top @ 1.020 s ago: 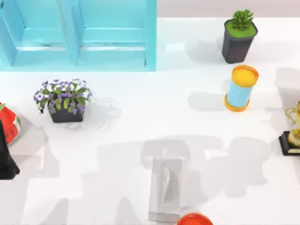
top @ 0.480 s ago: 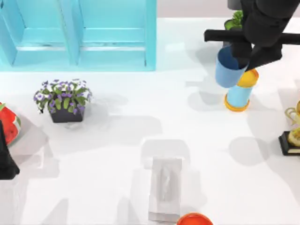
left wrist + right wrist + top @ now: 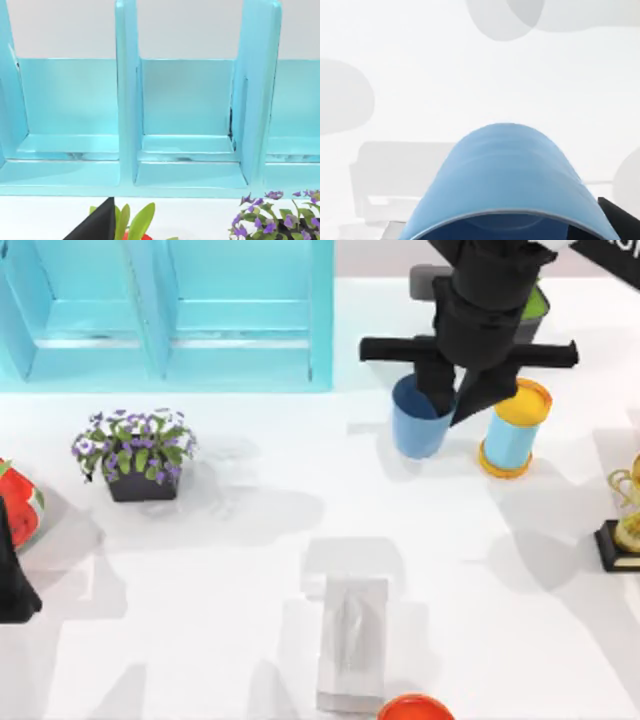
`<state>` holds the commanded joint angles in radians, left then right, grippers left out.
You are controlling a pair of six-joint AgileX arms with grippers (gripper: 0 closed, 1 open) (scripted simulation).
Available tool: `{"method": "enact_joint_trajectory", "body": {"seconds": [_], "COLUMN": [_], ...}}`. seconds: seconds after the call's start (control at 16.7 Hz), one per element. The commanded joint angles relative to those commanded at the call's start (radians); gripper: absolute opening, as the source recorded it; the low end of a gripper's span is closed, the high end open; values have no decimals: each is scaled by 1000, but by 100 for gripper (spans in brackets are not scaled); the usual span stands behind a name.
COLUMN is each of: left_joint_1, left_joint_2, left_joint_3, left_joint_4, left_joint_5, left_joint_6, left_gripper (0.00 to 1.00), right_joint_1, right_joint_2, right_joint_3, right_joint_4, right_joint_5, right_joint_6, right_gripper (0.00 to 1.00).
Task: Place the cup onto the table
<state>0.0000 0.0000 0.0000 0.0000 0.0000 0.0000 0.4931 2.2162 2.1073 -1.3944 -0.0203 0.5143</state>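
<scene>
- My right gripper [image 3: 447,400] fingers clamped on rim of the small plain medium-blue cup [image 3: 418,422], cup hanging below them over the flat white table [image 3: 250,590].
- Light-blue cylinder with yellow-orange ends [image 3: 512,428] just beside my fingers.
- My left gripper [image 3: 12,570] parked at the table's left edge; finger state: can't tell.

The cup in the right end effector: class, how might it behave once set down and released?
The cup looks stiff, holding its round rim while gripped by the right end effector. Being open and thin-walled, it is probably light. Tapered and handleless, it could tip and roll if nudged near the cylinder.
</scene>
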Motion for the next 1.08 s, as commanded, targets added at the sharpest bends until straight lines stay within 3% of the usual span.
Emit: {"method": "enact_joint_trajectory", "body": {"seconds": [0.96,1.08], "left_joint_1": [0,0], "left_joint_2": [0,0], "left_joint_3": [0,0], "left_joint_4": [0,0], "left_joint_5": [0,0], "left_joint_6": [0,0], "left_gripper": [100,100], "right_joint_1": [22,22], "right_joint_2": [31,31], "right_joint_3": [-202,-202], "right_joint_4": [234,234], "right_joint_5": [2,2], "right_joint_6": [22,22], "right_gripper": [0,15]}}
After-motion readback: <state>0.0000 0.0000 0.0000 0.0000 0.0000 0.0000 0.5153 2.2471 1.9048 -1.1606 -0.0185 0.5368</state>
